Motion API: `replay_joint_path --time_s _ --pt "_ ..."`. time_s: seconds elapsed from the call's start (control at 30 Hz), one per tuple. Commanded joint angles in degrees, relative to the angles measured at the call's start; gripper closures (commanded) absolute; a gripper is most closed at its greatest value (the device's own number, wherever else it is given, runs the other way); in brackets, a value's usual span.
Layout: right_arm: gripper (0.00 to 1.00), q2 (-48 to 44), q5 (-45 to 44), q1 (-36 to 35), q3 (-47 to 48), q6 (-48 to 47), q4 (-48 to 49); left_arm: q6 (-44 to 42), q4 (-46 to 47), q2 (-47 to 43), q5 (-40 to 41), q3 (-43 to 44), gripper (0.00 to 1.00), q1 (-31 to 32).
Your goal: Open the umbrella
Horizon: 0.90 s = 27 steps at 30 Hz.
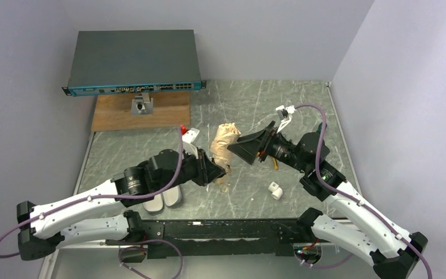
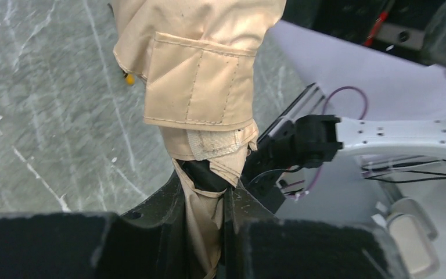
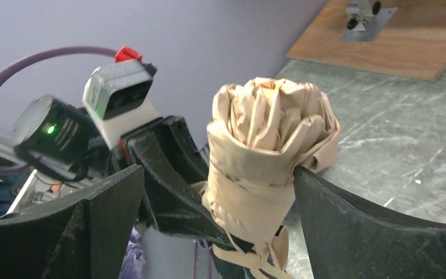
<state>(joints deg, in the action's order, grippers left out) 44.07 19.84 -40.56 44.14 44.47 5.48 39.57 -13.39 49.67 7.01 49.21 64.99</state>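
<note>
Pale lavender-grey walls (image 1: 267, 35) close in a grey-green, marble-veined table (image 1: 255, 99) that fills the middle of the top view. At the upper left of that view a flat dark-grey network switch with a blue port strip (image 1: 132, 58) sits above a brown wooden board (image 1: 116, 113), which carries a small metal fixture (image 1: 141, 106). At the centre of the frame is the compact folding umbrella of cream-beige fabric (image 1: 223, 145), bundled shut, its crumpled rounded end pointing toward the top of the frame. The left gripper (image 1: 215, 171) reaches in from the lower left and is clenched on the umbrella's narrow lower end. In the left wrist view its black fingers (image 2: 151, 215) pinch folded fabric and a dark core just below a stitched rectangular flap (image 2: 200, 87). The right gripper (image 1: 239, 150) comes in from the right, released and spread wide. In the right wrist view its fingers (image 3: 360, 232) stand on either side of the rolled top, the right-hand one just beside the fabric and the other apart from it. Two lavender-grey oval shells (image 1: 164, 200) lie side by side at the lower left of centre, under the left arm. A small white cylindrical piece (image 1: 276, 190) rests on the table right of centre.
</note>
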Motion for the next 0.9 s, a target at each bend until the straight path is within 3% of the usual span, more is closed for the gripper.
replay_joint_path --time_s 0.0,0.27,0.67,0.77,0.87 --pt "0.0 2.4 -5.2 -0.3 5.6 -1.0 -9.7 -2.2 -1.5 2.6 8.4 6.7 1.0 3.5" --pt "0.0 5.5 -9.5 -0.4 7.9 1.0 -14.3 -3.9 -4.1 7.5 14.1 11.8 1.0 7.7" --pt "0.01 7.1 -9.2 -0.4 6.5 2.2 -9.9 -7.9 -3.0 9.6 14.8 13.0 1.0 11.2" --pt "0.16 8.1 -7.6 -0.5 6.2 2.6 -8.5 -9.0 -2.7 9.4 15.0 12.9 1.0 12.2" --pt "0.52 9.1 -6.3 -0.5 6.0 2.9 -7.8 -9.0 -3.2 8.8 16.1 12.5 1.0 12.4"
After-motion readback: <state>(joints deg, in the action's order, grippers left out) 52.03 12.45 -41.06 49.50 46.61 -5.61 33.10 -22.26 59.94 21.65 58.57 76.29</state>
